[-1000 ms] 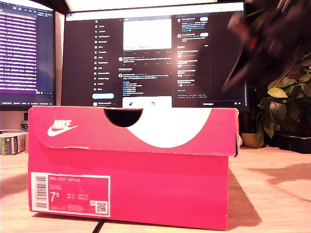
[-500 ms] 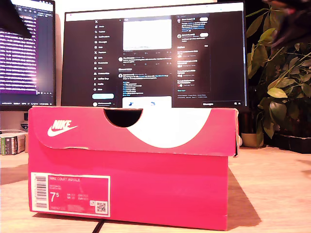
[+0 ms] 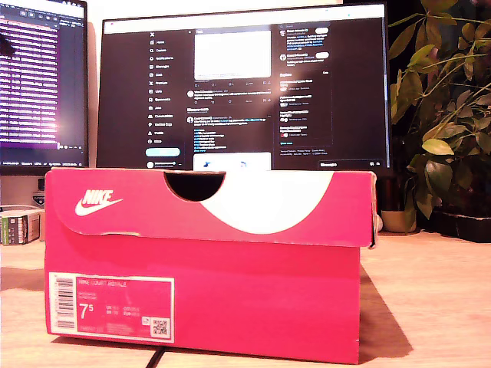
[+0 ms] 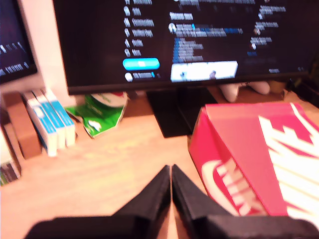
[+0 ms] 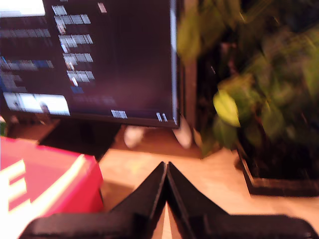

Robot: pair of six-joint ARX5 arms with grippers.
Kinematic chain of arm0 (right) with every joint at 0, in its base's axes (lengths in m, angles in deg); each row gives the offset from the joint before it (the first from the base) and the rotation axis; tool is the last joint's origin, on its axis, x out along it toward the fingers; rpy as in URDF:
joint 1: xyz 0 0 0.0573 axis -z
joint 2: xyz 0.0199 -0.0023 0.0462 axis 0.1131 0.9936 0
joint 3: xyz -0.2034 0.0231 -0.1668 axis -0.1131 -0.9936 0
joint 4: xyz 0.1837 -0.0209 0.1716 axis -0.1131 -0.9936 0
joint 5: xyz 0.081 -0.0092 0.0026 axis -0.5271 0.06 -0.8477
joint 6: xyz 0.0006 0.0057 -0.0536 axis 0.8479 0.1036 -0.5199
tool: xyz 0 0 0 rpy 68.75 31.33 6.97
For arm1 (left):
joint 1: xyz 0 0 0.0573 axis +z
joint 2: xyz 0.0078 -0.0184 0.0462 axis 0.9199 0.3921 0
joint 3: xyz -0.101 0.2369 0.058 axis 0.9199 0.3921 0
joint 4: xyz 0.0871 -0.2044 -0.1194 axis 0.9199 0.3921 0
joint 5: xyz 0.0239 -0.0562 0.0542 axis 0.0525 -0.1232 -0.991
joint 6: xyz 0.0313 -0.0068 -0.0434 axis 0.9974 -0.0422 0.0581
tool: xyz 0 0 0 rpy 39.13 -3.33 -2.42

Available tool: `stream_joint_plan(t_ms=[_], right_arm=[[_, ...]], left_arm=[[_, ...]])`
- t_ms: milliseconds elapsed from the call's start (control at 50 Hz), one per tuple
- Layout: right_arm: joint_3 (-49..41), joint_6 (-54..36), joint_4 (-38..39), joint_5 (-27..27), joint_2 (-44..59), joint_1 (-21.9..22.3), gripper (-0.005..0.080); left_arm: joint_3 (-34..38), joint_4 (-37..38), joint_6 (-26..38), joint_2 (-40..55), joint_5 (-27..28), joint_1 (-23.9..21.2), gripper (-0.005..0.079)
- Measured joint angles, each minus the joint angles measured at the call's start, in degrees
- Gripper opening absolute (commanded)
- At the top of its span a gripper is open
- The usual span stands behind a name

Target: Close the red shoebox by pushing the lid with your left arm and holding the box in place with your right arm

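The red shoebox point(image 3: 203, 264) is sitting on the wooden desk point(image 3: 430, 307), directly in front of the large monitor point(image 3: 242, 84), with its lid point(image 3: 211, 203) lying flat down over the box walls; the closing step is judged complete or nearly so. My first gripper point(image 4: 171, 191) is hovering above the desk just beside one end of the shoebox point(image 4: 259, 159), jaws pressed together and holding nothing. My second gripper point(image 5: 166, 186) is hovering near the opposite end of the shoebox point(image 5: 47, 184), jaws likewise pinched together on nothing. Neither gripper is touching the box, and only the dark tip of one is appearing at the left edge of the exterior view. Risk: if the lid is not fully seated, a sideways push from one gripper without the other bracing could be sliding the light cardboard box across the smooth desk toward the monitor stand point(image 4: 174, 107). A second risk is a gripper brushing the potted plant point(image 5: 259, 99) standing beside the monitor. Behind the shoebox, a second screen point(image 3: 42, 84) is glowing, and small boxes point(image 4: 47, 122) and a green packet point(image 4: 102, 112) are lying near the monitor base.
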Motion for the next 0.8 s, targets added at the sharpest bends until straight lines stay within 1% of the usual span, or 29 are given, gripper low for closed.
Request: stream_joint_plan(t_ms=[160,180,320,400,420,600,800], right_arm=[[-2.6,0.81,0.81,0.68,-6.67,0.0,-0.0012],[-2.8,0.81,0.79,0.85,-7.45,-0.02,-0.0012],[-5.99,0.81,1.27,1.64,-11.56,-0.26,-0.0012],[-9.4,0.83,1.16,1.86,-13.09,-1.05,-0.0012],[-10.29,0.83,1.11,1.86,-13.4,-1.31,-0.0012],[-15.58,0.83,0.26,1.9,-16.57,-3.21,-0.0012],[-18.88,0.85,1.05,5.29,-23.02,-4.66,-0.0012]], left_arm=[[6.1,-5.29,0.0,-6.21,-0.87,0.11,-0.0019],[6.75,-6.01,-1.95,-7.04,-1.22,0.11,-0.0019],[11.06,-10.67,-1.95,-11.1,-2.62,0.09,-0.0019],[13.9,-11.93,-1.95,-12.2,-3.43,-0.35,-0.0019],[14.71,-12.15,-5.18,-12.31,-3.67,-0.55,-0.0019],[22.03,-14.23,-5.92,-14.56,-4.98,-2.08,-0.0019],[24.87,-18.08,-6.78,-20.06,-8.13,-4.0,-0.0019]])
